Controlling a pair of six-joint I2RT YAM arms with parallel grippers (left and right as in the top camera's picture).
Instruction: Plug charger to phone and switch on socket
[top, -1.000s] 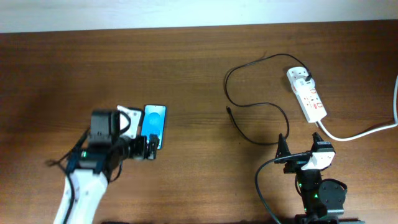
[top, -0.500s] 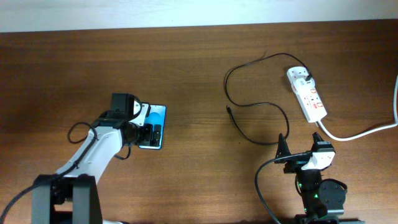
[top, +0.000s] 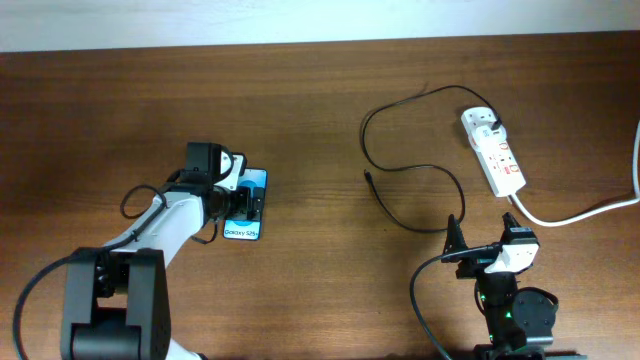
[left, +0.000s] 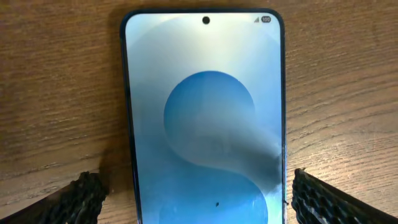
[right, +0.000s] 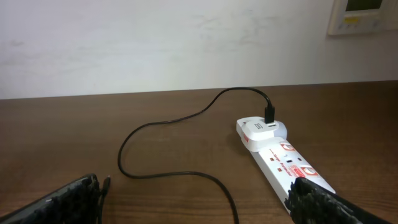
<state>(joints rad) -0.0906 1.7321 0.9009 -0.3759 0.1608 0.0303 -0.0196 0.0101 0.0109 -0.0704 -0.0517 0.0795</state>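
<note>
Dark wood-grain tabletop, with a pale wall behind it in the right wrist view. Left gripper: jaws open, straddling the phone, one jaw outside each long edge. One jaw sits just beside its edge and the other a little apart; I cannot confirm contact. The phone lies flat with its screen up and lit blue, between the jaws and running on ahead of them. Its long axis runs straight forward from the jaws, square to their closing line. The camera-hole end points away from the jaws. The opposite short end, which carries small dark lettering in the overhead view, falls below the wrist frame, so the charging port is not seen.

Right gripper: jaws wide open and empty, well above the wood. The charger loops ahead of them. Its plug tip lies free, ahead and to the left of the right jaws, pointing away from them. The socket lies ahead and slightly right, long axis roughly forward, with the charger's other end plugged in at its far end. Switch state is too small to read.

Judgement: gripping the phone is the step in hand. The right arm is only slightly nearer the plug tip, which is well apart from the left jaws. The port end likely faces back under the left jaws, so the plug must come round to that end.
</note>
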